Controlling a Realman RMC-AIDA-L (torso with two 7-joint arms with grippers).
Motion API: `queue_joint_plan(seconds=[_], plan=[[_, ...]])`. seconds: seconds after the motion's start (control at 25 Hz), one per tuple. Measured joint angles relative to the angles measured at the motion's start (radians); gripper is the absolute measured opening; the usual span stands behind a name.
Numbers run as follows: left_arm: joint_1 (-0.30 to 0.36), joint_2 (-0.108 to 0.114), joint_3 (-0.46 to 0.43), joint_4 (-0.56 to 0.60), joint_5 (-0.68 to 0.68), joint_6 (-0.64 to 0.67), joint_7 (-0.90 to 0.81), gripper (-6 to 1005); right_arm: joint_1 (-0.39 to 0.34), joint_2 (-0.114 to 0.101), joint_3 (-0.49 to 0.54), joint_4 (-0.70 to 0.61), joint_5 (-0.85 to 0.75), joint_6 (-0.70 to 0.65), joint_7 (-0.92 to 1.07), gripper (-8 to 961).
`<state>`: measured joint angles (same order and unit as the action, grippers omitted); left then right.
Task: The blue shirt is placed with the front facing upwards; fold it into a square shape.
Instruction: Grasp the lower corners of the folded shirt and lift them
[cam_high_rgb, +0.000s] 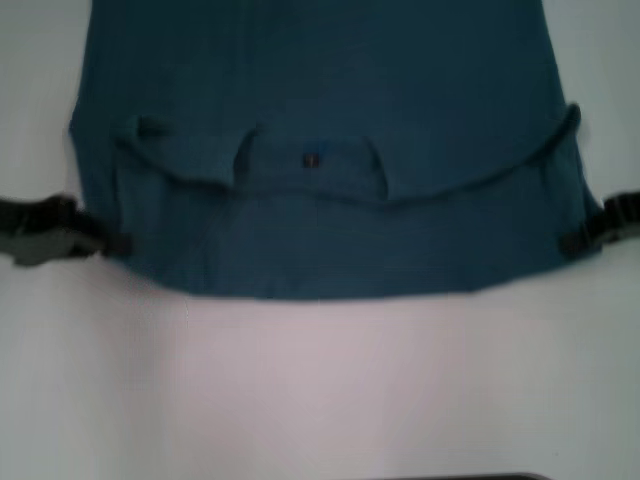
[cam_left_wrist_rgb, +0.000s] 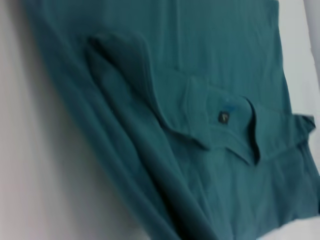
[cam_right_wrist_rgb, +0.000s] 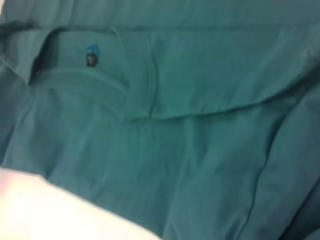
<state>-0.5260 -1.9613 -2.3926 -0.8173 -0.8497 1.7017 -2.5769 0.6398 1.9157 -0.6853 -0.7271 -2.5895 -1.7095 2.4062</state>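
The blue shirt (cam_high_rgb: 320, 80) lies on the white table (cam_high_rgb: 320, 380), with its near edge held up by both my grippers. Its near part is folded over, so the ribbed collar (cam_high_rgb: 310, 175) and small dark neck label (cam_high_rgb: 311, 159) face up near the front edge. The chest lettering is hidden. My left gripper (cam_high_rgb: 112, 242) is at the shirt's left edge, beside the folded band. My right gripper (cam_high_rgb: 572, 242) is at the right edge, level with it. The shirt (cam_left_wrist_rgb: 200, 75) and label (cam_left_wrist_rgb: 223, 117) show in the left wrist view. The shirt (cam_right_wrist_rgb: 200, 150) and label (cam_right_wrist_rgb: 90, 60) also show in the right wrist view.
Bare white table lies in front of the shirt and along both of its sides. A dark strip (cam_high_rgb: 460, 477) shows at the very front edge of the head view.
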Motion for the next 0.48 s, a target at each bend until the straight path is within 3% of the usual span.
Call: queue_joint_plan(seconds=[0.04, 0.28, 0.48], plan=[[0.034, 0.011, 0.007, -0.034, 0.005, 0.095, 0.017, -1, 0.0, 0.0, -0.001, 0.0, -0.007, -0.034, -0.004, 66], [0.071, 0.013, 0.015, -0.054, 0.102, 0.227, 0.051, -2, -0.013, 0.008, -0.017, -0.031, -0.051, -0.178, -0.02, 67], [0.096, 0.008, 0.019, -0.072, 0.197, 0.273, 0.063, 0, -0.046, 0.041, -0.024, -0.094, -0.117, -0.253, -0.036, 67]])
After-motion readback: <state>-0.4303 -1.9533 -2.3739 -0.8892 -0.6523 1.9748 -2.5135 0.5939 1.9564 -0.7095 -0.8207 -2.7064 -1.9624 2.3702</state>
